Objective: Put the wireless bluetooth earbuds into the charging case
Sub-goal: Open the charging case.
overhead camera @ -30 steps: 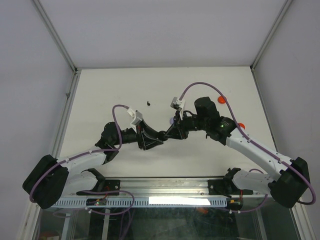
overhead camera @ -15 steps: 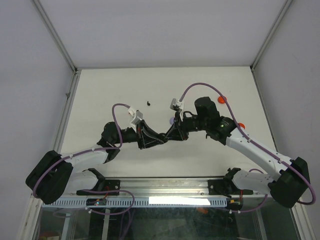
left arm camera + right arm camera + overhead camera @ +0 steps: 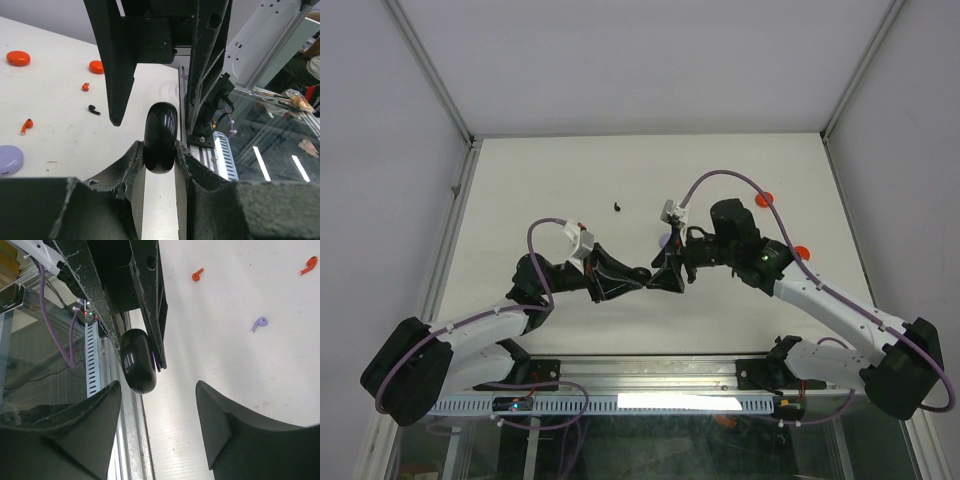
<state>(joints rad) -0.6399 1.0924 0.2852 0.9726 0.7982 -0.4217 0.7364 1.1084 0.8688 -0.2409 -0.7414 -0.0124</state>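
My left gripper (image 3: 159,150) is shut on a glossy black charging case (image 3: 160,136), holding it above the table at mid-table (image 3: 655,275). In the right wrist view the case (image 3: 136,366) sits between the left gripper's fingers (image 3: 145,290). My right gripper (image 3: 159,385) stands open around it, its jaws apart from the case. Earbuds lie loose on the table: a black one (image 3: 93,109), two red ones (image 3: 85,86) (image 3: 26,125) and a lavender one (image 3: 258,323).
Two red round cases (image 3: 18,58) (image 3: 96,66) and a lavender one (image 3: 9,159) lie on the white table. Another black earbud (image 3: 618,207) lies farther back. The metal rail (image 3: 650,370) runs along the near edge, close below the grippers.
My right gripper has opened and let go of the black case. The left gripper had shut on it just before, and the left arm's elbow shifted left.
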